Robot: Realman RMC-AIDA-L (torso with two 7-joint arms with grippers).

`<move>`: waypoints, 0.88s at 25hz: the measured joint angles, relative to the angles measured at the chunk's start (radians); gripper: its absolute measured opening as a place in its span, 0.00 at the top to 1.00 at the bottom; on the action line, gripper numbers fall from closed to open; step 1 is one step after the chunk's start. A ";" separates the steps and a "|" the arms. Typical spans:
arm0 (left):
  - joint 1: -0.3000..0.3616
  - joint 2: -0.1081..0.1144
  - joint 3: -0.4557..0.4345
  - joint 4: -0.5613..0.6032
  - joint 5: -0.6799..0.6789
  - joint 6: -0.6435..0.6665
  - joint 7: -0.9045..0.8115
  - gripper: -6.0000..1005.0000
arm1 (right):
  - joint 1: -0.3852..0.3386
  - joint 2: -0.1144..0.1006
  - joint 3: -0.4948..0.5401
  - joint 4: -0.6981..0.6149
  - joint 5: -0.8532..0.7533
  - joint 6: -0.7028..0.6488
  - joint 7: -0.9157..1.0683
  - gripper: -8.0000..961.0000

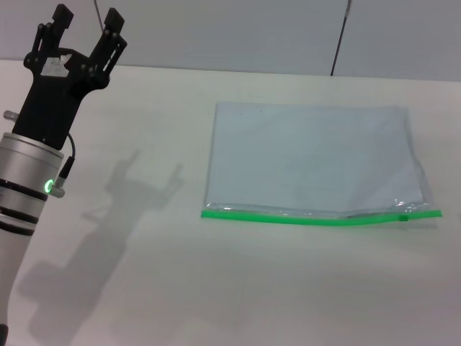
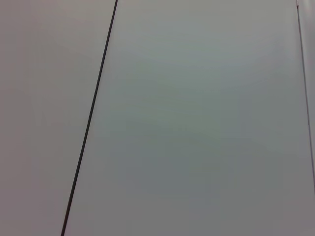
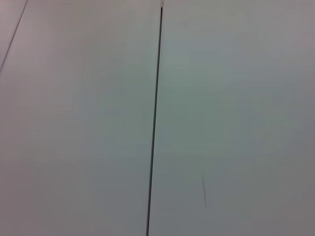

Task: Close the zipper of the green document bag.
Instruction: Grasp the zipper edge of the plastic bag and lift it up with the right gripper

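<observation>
The green document bag (image 1: 313, 162) lies flat on the white table, right of centre in the head view. It is a pale blue-grey translucent pouch. Its zipper (image 1: 317, 217) is the bright green strip along the near long edge, and the small green slider (image 1: 404, 216) sits near the strip's right end. My left gripper (image 1: 88, 20) is raised at the far left, pointing up and away, fingers spread and empty, well clear of the bag. My right gripper shows in no view. Both wrist views show only a plain wall with a dark seam.
The white table (image 1: 238, 288) reaches to a pale wall at the back. A thin dark seam runs down that wall behind the bag. The left arm's shadow (image 1: 137, 187) falls on the table between arm and bag.
</observation>
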 joint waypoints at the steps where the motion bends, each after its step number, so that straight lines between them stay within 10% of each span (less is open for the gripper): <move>1: 0.000 0.000 0.000 0.000 0.000 0.000 0.000 0.14 | 0.000 0.000 0.000 0.000 0.000 0.000 0.000 0.26; 22: 0.007 0.002 0.000 0.004 -0.003 0.000 0.002 0.15 | 0.043 -0.008 -0.012 0.097 -0.086 0.131 0.246 0.26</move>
